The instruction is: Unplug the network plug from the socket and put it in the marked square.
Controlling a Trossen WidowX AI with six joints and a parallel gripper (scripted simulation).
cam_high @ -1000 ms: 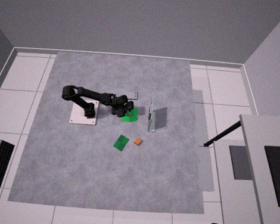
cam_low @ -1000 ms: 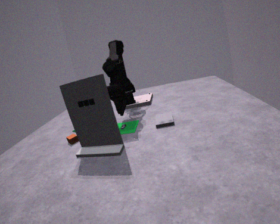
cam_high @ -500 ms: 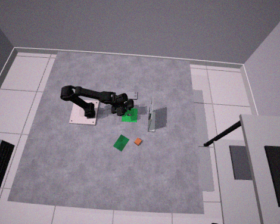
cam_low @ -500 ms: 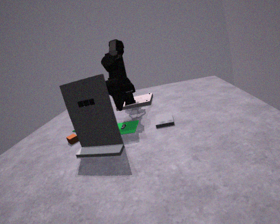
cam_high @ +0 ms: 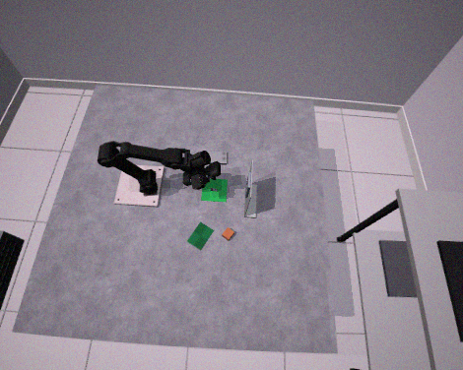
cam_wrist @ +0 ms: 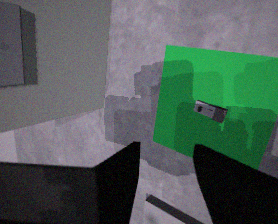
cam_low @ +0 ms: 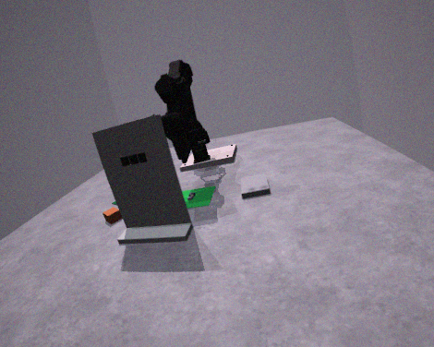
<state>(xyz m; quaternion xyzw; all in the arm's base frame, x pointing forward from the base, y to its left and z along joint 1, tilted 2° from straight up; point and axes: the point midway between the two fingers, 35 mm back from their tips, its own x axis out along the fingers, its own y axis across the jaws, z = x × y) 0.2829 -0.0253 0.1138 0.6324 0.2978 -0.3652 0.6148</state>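
Note:
The small grey plug lies on the bright green marked square, inside its edges. The upright panel stands apart from it, with a grey socket block on its face at the left of the wrist view. My gripper is partly open, with nothing between its fingers. It hangs above the table, clear of the plug and the panel. The state of the plug's tab is too small to tell.
A dark green rectangle and an orange block lie to one side of the square. A flat light grey block lies on the other side. The arm's pale base plate is behind.

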